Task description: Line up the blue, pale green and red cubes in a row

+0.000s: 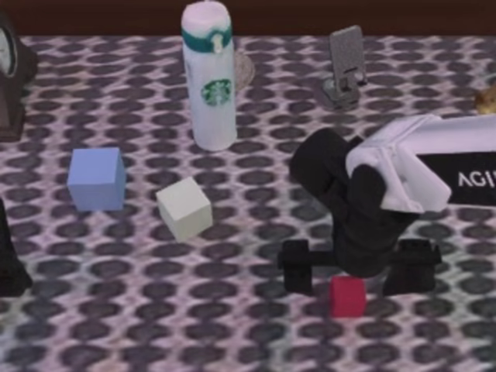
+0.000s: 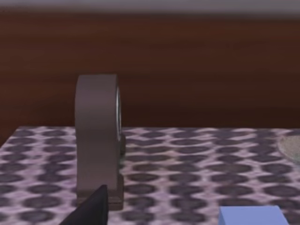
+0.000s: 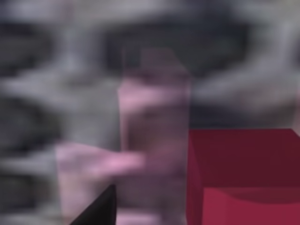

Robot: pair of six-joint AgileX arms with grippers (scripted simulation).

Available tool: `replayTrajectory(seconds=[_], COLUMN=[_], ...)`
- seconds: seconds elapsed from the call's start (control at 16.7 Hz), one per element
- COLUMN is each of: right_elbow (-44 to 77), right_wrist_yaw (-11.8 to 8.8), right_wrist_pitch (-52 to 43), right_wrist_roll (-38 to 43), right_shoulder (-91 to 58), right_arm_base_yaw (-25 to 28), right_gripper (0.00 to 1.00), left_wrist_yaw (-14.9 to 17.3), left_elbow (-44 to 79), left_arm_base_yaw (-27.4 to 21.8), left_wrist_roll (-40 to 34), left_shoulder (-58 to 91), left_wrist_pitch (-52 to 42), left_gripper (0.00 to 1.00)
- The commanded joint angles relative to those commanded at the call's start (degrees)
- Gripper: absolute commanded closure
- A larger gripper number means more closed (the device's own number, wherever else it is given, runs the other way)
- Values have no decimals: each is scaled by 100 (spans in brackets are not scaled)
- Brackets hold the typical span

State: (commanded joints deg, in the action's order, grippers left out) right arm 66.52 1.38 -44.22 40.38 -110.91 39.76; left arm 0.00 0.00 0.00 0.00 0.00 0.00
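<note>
A table (image 1: 434, 341) covered in a purple and dark spotted pattern, seen from above, described from left to right.

At the far left edge stands a dark brown mantel clock (image 1: 9, 74), near the back. In the left wrist view the same clock (image 2: 98, 140) is seen side-on, upright on the table. The left arm (image 1: 8, 263) shows only as a dark shape at the left edge toward the front, parked; whether the left pincer is wide or narrow cannot be told.

Next comes the blue cube (image 1: 97, 179), the largest of the three, sitting flat on the table. Just right of it and slightly nearer the front sits the pale green cube (image 1: 184, 208), turned at an angle, close to the blue one but apart from it.

Behind these two stands a tall white tumbler (image 1: 208, 76) with a teal band and a green round logo. Farther right, at the back, is a grey phone stand (image 1: 346, 68).

On the right side, the white and black right arm reaches in from the right edge. The right pincer (image 1: 358, 267) points down with its two black fingers (image 1: 297, 267) spread wide, holding nothing. The red cube (image 1: 347, 296), the smallest, rests on the table between the fingers and slightly in front of them. In the right wrist view the red cube (image 3: 243, 178) fills the near corner, very close.
</note>
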Motion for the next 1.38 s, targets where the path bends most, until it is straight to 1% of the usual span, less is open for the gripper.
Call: replayTrajectory(seconds=[0.3,0.42,0.6,0.78,1.14,1.38], right_elbow=[80,289,674,875,704,-123], right_wrist_yaw=[0,-1,-3,-3,-11,-45], right_wrist_pitch=[-100,-441,-1199,-1508,-1379,-783], right_wrist_roll=[9,29,28,8,-68,-460], right_shoulder=[34,165,446,638,784,1802], right_arm_base_yaw=[3,12,50,67,62,97], right_gripper=[0,0,0,0,0,0], left_wrist_yaw=[0,0,0,0,8,14], left_elbow=[0,0,0,0,175,1238], left_arm_base_yaw=[0,0,0,0,-58,-342], left_wrist_roll=[0,0,0,0,59,391], left_shoulder=[0,0,0,0,172,1245], left_wrist_pitch=[0,0,0,0,-116,-794], left_gripper=[0,0,0,0,0,0])
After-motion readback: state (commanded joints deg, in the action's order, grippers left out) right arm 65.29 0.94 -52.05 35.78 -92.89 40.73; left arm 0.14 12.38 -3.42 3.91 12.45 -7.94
